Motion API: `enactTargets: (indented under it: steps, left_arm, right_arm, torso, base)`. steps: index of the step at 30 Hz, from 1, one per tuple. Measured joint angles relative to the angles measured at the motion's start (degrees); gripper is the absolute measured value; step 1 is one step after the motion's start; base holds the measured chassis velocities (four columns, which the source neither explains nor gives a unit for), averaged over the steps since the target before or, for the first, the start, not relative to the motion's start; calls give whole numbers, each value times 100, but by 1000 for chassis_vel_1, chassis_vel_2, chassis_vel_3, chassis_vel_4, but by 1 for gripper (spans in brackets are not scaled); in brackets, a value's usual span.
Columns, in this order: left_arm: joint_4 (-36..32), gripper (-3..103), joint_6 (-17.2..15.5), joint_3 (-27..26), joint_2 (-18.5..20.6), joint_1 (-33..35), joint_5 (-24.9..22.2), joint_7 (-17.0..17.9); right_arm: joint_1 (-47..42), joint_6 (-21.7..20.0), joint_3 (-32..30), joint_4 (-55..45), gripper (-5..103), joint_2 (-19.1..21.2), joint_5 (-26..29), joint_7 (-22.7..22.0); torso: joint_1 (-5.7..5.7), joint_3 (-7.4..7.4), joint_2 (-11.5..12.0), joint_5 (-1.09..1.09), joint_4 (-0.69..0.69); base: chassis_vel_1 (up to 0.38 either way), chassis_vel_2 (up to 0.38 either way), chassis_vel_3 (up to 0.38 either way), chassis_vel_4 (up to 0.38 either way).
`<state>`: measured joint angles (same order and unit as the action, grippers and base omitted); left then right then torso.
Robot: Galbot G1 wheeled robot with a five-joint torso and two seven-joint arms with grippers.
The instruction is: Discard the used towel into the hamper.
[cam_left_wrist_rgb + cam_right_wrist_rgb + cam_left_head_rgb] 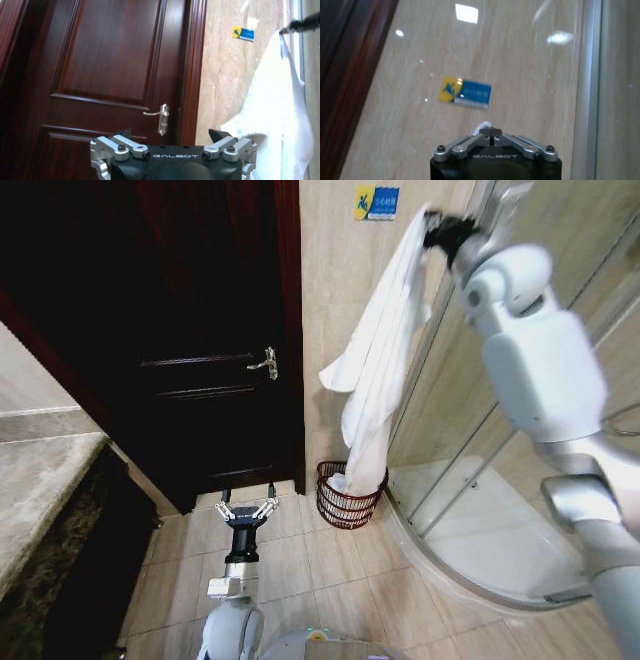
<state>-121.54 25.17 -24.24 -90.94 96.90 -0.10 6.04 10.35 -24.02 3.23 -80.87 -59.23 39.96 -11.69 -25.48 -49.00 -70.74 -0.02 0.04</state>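
White towel (pixel 375 370), reddish-brown hamper (pixel 345 505), dark door (pixel 190 330).

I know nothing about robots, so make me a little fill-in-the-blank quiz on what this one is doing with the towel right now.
1. The right tool is shut on the white ____.
2. The towel's lower end hangs into the ____.
3. The left tool hangs low over the floor, its fingers ____.
4. Left of the hamper stands a dark wooden ____.

Missing words: towel; hamper; open; door
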Motion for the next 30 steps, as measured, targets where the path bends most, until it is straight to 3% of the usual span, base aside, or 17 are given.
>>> enactTargets:
  steps: [8,16,20,23,25,30]
  left_arm:
    - [41,100,-44,-31,93,-53,-104,7]
    - [137,100,-44,-13,143,-83,-119,16]
    - [172,100,-41,12,115,-87,-114,17]
    - [188,100,-41,17,107,-110,-108,9]
    - [188,100,-40,15,108,-112,-107,9]
    - [171,100,10,-19,144,-54,-112,34]
  right_arm:
    - [-1629,17,-626,-664,0,456,-405,143]
    - [-1922,115,-757,-769,0,587,-641,281]
    - [-2072,95,-541,-1035,0,356,-391,154]
    - [-2325,-90,-389,-1438,0,16,75,-244]
    - [-2413,-124,-379,-1463,0,-82,97,-362]
    - [-3060,141,-616,-914,0,-262,-630,-336]
  torso:
    - [1,0,0,5,-4]
    - [2,1,0,-1,-4]
    - [1,1,0,2,-2]
    - [2,1,0,0,0]
    - [2,2,0,-2,2]
    - [2,1,0,4,-1]
  base:
    - [0,0,0,0]
    - [0,0,0,0]
    - [0,0,0,0]
    - [0,0,0,0]
    - [0,0,0,0]
    - [0,0,0,0]
